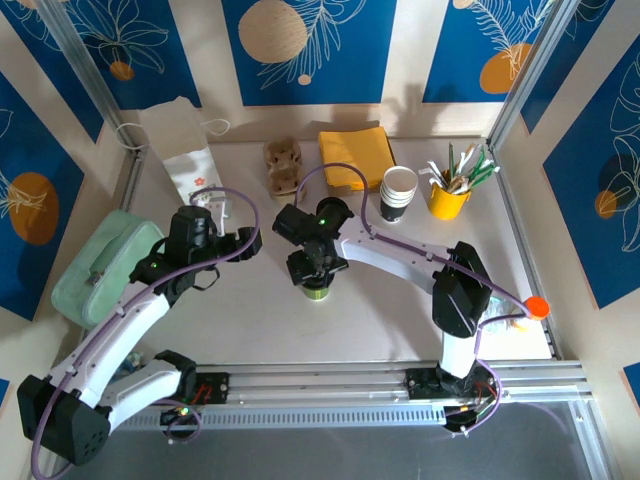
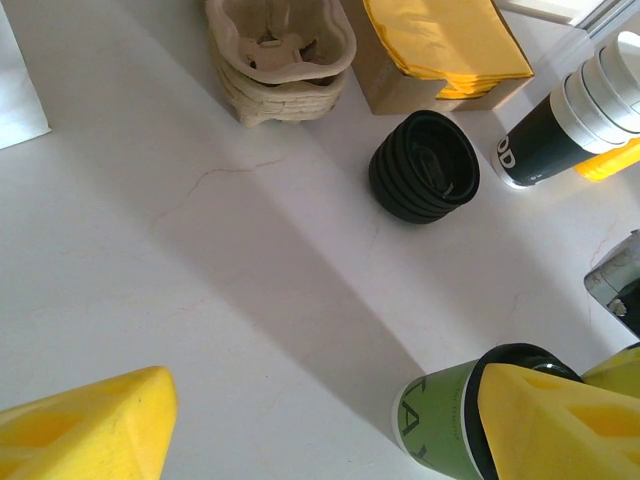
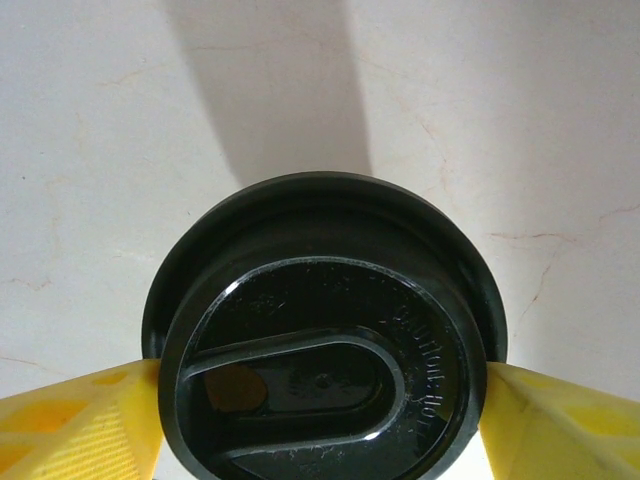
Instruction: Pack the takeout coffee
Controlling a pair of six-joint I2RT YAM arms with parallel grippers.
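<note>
The takeout coffee cups (image 1: 399,192), white-rimmed with dark lower parts, stand nested at the back right (image 2: 560,130). A green paper cup (image 1: 317,291) with a black lid (image 3: 320,330) stands upright mid-table. My right gripper (image 1: 315,275) is above it, and its yellow fingers (image 3: 90,420) press both sides of the lid rim (image 3: 320,400). My left gripper (image 1: 235,240) hangs open to the left over bare table (image 2: 320,440). The green cup (image 2: 440,415) sits just behind its right finger (image 2: 560,420).
A stack of black lids (image 2: 425,165) lies near the nested cups. Brown pulp carrier trays (image 1: 282,165), yellow napkins (image 1: 357,157), a white paper bag (image 1: 185,150) and a yellow utensil cup (image 1: 450,195) line the back. A mint case (image 1: 100,265) sits at the left.
</note>
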